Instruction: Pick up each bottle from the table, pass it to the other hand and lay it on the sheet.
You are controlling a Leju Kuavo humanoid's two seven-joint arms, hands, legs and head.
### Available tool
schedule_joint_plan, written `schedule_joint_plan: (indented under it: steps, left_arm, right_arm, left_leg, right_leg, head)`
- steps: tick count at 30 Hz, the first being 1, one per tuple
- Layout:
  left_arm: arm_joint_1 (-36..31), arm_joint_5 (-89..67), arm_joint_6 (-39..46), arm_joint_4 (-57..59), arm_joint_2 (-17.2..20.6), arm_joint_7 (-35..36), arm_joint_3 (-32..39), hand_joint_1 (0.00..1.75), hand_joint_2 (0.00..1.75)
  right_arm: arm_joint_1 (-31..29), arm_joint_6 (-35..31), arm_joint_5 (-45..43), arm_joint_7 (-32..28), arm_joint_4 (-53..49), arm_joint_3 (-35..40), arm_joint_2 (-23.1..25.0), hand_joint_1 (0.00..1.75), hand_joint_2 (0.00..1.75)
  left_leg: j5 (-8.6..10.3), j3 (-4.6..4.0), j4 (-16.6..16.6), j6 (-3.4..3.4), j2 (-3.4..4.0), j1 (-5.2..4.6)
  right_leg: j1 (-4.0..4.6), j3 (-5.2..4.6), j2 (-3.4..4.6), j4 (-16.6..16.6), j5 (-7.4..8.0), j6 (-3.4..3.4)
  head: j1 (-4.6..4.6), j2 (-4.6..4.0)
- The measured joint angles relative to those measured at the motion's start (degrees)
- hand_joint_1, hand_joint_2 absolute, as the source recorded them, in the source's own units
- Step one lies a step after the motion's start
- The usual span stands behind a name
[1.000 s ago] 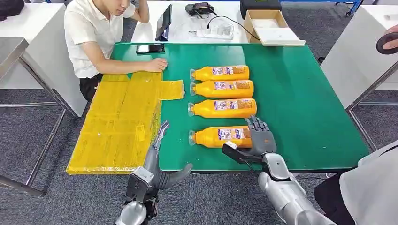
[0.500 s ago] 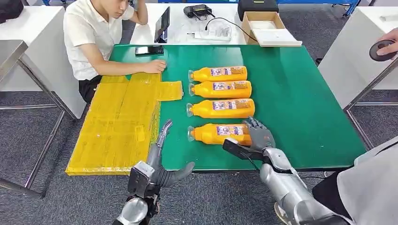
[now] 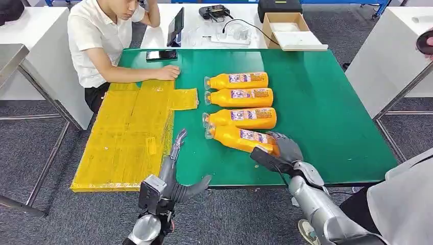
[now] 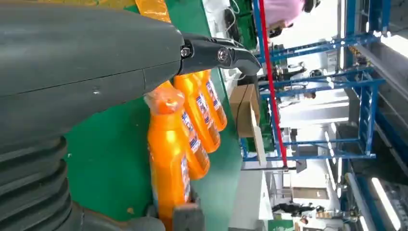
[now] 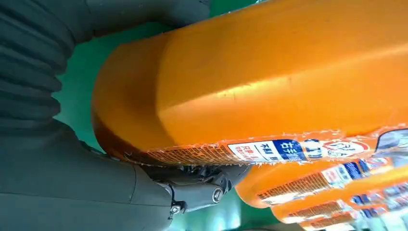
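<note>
The nearest bottle (image 3: 241, 138), closest to the table's (image 3: 332, 127) near edge, lies skewed with its base in the right hand (image 3: 283, 153), whose fingers wrap its base end; whether it has left the surface I cannot tell. Three more bottles (image 3: 240, 97) lie in a row behind it, toward the far edge. The yellow sheet (image 3: 127, 132) at the left edge carries none, so by my reading all four remain. The left hand (image 3: 173, 176) waits off the near edge, fingers spread, holding nothing.

The light is bright and even, coming from above. Shadows on the green table (image 3: 327, 112) are soft and short. The orange bottles (image 3: 240, 97) carry small pale glare. In the left wrist view the far hall is overexposed. The right wrist view is slightly blurred up close.
</note>
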Motion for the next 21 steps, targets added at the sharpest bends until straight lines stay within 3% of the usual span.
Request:
schedule_joint_plan:
  steps: [10,17,21]
  left_arm:
    - [1.2,12.4,3.2,-0.8,-0.6,3.7,2.3,0.00,1.75]
    - [2.9,21.3,-2.6,-2.0,-0.6,8.2,3.5,0.00,1.75]
    - [3.8,27.5,-10.7,-2.7,0.0,10.2,3.3,0.00,1.75]
  right_arm:
    - [7.2,0.0,-13.2,-10.8,-8.0,-2.3,2.3,1.75,1.75]
    - [14.4,-0.9,-19.3,-12.8,-18.9,-2.3,4.2,1.75,1.75]
    - [17.2,-0.9,-25.4,-15.6,-23.9,-2.1,5.2,1.75,1.75]
  left_leg:
    - [0.00,-0.20,0.0,0.00,-0.01,0.03]
    - [0.05,-0.77,0.0,0.02,-0.08,0.03]
    - [0.06,-1.03,0.0,0.02,-0.16,0.01]
  right_leg:
    - [0.03,-0.13,0.02,0.0,0.00,0.00]
    - [0.00,-0.61,-0.01,0.1,0.00,0.02]
    - [-0.04,-0.80,-0.03,0.1,-0.02,0.04]
  head:
    - [-0.02,0.02]
    - [-0.02,0.02]
    - [-0.02,0.00]
